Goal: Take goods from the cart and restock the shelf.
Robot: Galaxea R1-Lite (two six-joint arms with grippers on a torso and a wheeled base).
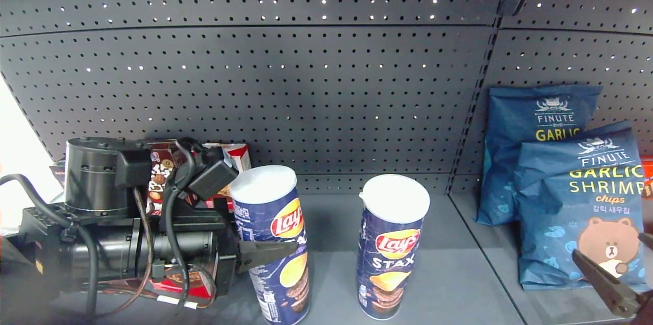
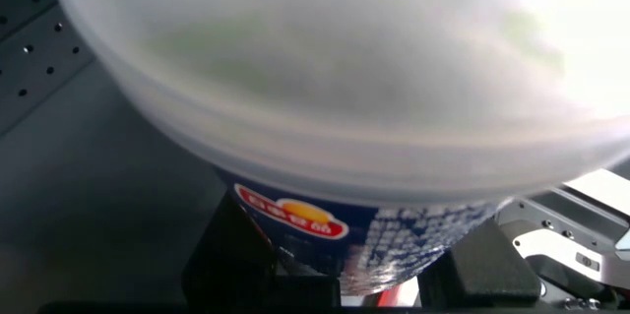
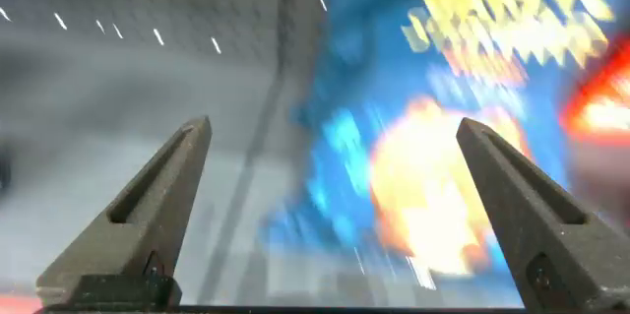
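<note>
Near the front of the grey shelf [image 1: 459,284], the left claw [image 1: 285,249] clamps an upright chip can [image 1: 278,284]. A second can [image 1: 390,248] stands near it. The right claw [image 3: 333,127] gapes wide before two blue chip bags [image 1: 576,202], which lean against the perforated back panel [image 1: 306,85].

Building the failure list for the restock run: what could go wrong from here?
1. The left gripper is shut on the held can, which is tall and narrow. If released tilted, it might tip into the second can beside it.
2. The left arm's cables lie against the red boxes, so pulling back could drag them.
3. The right gripper is open right by the front chips bag and may snag it.
</note>
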